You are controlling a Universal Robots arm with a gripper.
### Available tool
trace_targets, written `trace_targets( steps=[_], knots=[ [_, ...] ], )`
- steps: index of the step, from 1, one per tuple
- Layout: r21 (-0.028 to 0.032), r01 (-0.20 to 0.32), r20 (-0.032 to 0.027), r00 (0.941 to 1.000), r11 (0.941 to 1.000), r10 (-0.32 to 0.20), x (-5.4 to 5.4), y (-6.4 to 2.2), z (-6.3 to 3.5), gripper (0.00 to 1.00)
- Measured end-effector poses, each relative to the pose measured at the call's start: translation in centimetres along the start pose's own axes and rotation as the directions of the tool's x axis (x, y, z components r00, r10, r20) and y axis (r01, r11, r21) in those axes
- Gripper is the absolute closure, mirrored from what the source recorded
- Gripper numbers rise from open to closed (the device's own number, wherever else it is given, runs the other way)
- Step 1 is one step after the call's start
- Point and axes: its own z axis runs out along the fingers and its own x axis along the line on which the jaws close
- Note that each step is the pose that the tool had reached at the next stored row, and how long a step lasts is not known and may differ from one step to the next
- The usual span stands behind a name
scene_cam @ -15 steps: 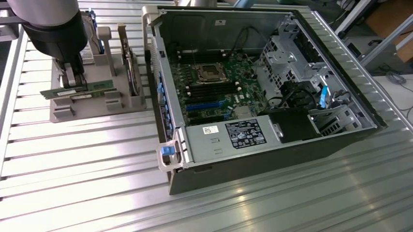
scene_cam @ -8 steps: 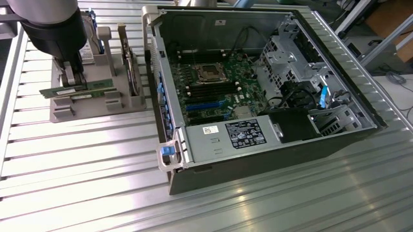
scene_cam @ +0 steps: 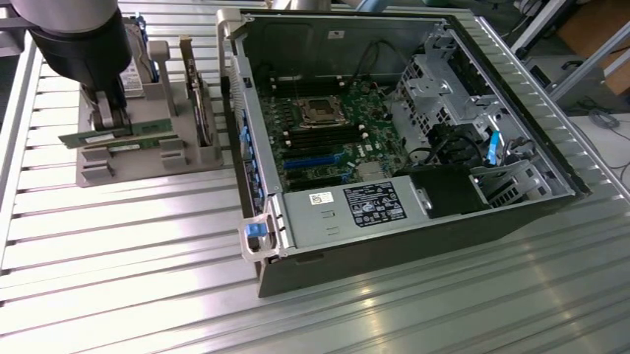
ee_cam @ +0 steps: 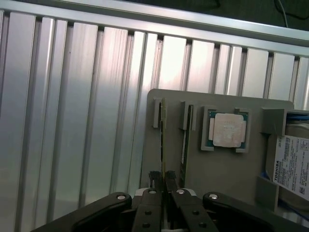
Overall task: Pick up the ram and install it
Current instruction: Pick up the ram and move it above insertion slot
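The arm (scene_cam: 74,33) comes down from the upper left of the exterior view onto a grey holder (scene_cam: 147,158) that sits on the ribbed metal counter (scene_cam: 118,280). Its jaws are clenched on the ram (scene_cam: 99,137) – the green stick lies long across the holder's near end, sticking out past the jaws toward the exterior view's left. The stick has left its slot.

In the wrist view the two black fingertips (ee_cam: 154,180) press in from either side on the thin edge of the ram (ee_cam: 162,130), which is held on edge above the slots of the holder (ee_cam: 222,174). A second ram (ee_cam: 185,137) stands on edge in the next slot, just beside the first and parallel to it, apart from the jaws. Beyond that lies a square silver CPU (ee_cam: 227,129), flat in its own recess, and past it a hard drive (ee_cam: 292,166) with a white label, at the holder's other end. The counter (ee_cam: 72,121) runs in pale slats around the holder.

To the exterior view's right of the holder stands an open computer case (scene_cam: 394,243) – well apart from the ram. Inside it the motherboard (scene_cam: 325,140) lies flat, with a socket (scene_cam: 320,110) near its upper middle and a silver power supply (scene_cam: 359,206) along the near edge. A blue latch (scene_cam: 254,231) sits on the case's near left corner.
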Motion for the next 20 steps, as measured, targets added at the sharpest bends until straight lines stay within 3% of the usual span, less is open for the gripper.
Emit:
trace_targets(
  steps=[20],
  knots=[
    [0.0,0.0,0.0,1.0,1.0,0.0,-0.05,0.03,-0.78,0.86]
  ],
)
